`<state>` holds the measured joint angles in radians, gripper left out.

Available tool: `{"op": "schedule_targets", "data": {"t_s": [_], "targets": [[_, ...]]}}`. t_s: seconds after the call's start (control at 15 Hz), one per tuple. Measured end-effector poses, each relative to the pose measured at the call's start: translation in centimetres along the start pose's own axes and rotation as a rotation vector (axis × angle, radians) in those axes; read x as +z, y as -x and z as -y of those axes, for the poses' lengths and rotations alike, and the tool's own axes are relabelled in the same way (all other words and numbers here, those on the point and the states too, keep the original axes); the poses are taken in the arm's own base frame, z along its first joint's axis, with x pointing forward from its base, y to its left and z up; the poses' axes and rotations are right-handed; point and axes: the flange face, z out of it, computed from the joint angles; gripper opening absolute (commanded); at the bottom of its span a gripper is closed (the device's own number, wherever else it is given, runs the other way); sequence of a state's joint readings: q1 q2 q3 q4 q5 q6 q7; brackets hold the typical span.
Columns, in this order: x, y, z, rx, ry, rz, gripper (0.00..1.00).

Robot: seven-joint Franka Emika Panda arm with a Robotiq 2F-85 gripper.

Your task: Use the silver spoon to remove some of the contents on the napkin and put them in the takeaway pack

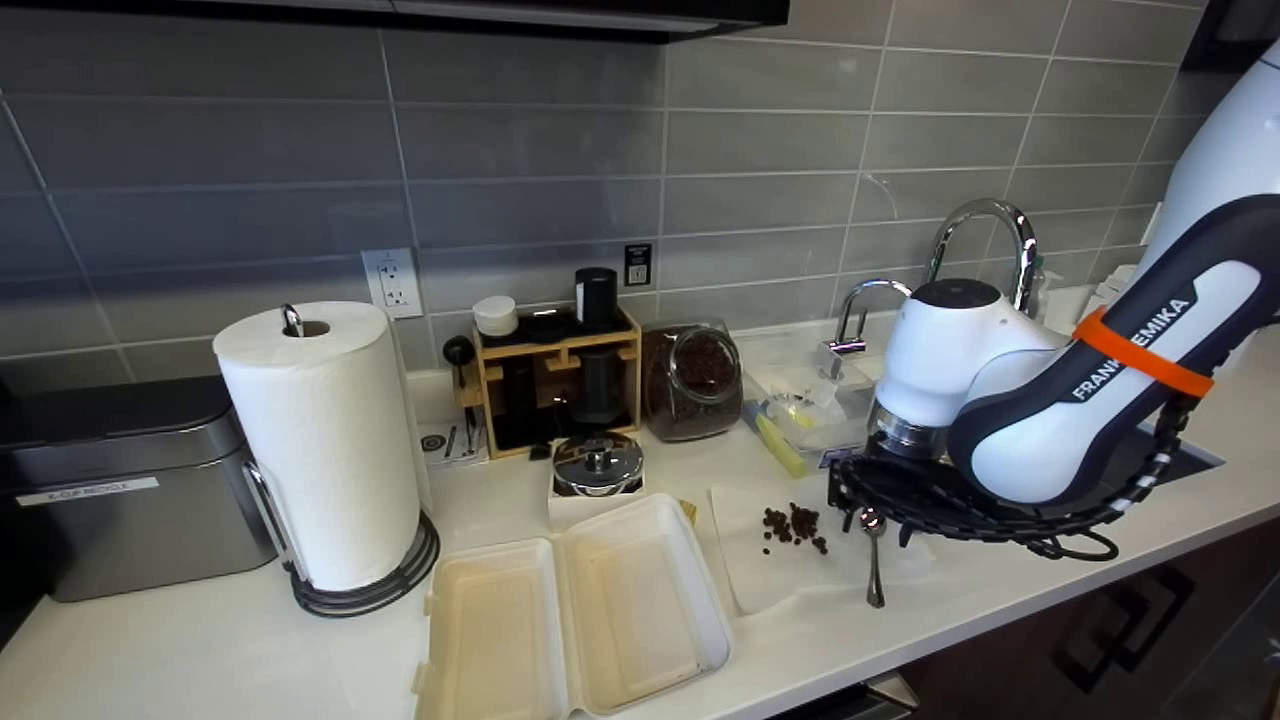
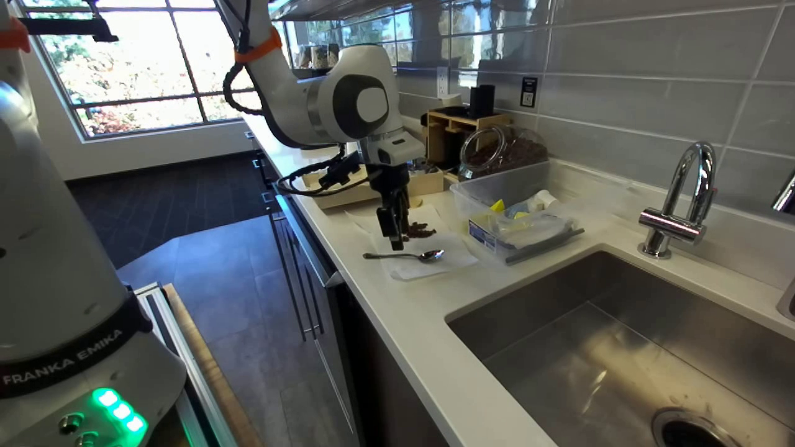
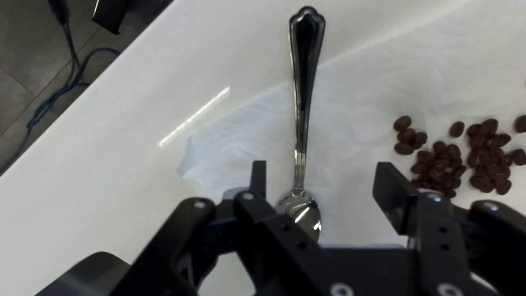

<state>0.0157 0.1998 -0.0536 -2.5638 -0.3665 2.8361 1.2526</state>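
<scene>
The silver spoon (image 3: 303,90) lies on the white napkin (image 3: 349,131), its handle reaching past the napkin's edge; it also shows in both exterior views (image 1: 875,575) (image 2: 397,255). The contents, dark brown beans (image 3: 439,164) (image 1: 793,525) (image 2: 419,231), lie in a loose pile on the napkin beside the spoon. My gripper (image 3: 322,181) is open and empty, pointing down over the spoon. The spoon's neck and bowl show between the fingers, nearer the left finger, which hides part of the bowl. The takeaway pack (image 1: 640,600) lies open on the counter, its two halves bare inside.
A paper towel roll (image 1: 320,450), a round metal tin (image 1: 597,465) and a jar of beans (image 1: 690,385) stand near the pack. A clear plastic bin (image 2: 515,211) is behind the napkin. The sink (image 2: 596,347) and the counter's front edge (image 3: 90,88) are close by.
</scene>
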Motion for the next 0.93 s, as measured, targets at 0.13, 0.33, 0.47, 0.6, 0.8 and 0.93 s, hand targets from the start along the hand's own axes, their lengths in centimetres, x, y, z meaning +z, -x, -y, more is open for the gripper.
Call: {"op": "schedule_targets", "data": {"t_s": [0.13, 0.33, 0.47, 0.6, 0.8, 0.93], "targets": [[0.5, -0.1, -0.1, 0.011, -0.004, 0.001, 0.58], [1.1, -0.3, -0.3, 0.034, -0.016, 0.008, 0.54], [1.5, -0.3, -0.4, 0.046, -0.018, 0.018, 0.47], [1.9, -0.3, -0.5, 0.058, -0.024, 0.024, 0.43], [2.5, -0.3, -0.6, 0.071, -0.035, 0.028, 0.33], [2.9, -0.4, -0.7, 0.078, -0.037, 0.03, 0.27]]}}
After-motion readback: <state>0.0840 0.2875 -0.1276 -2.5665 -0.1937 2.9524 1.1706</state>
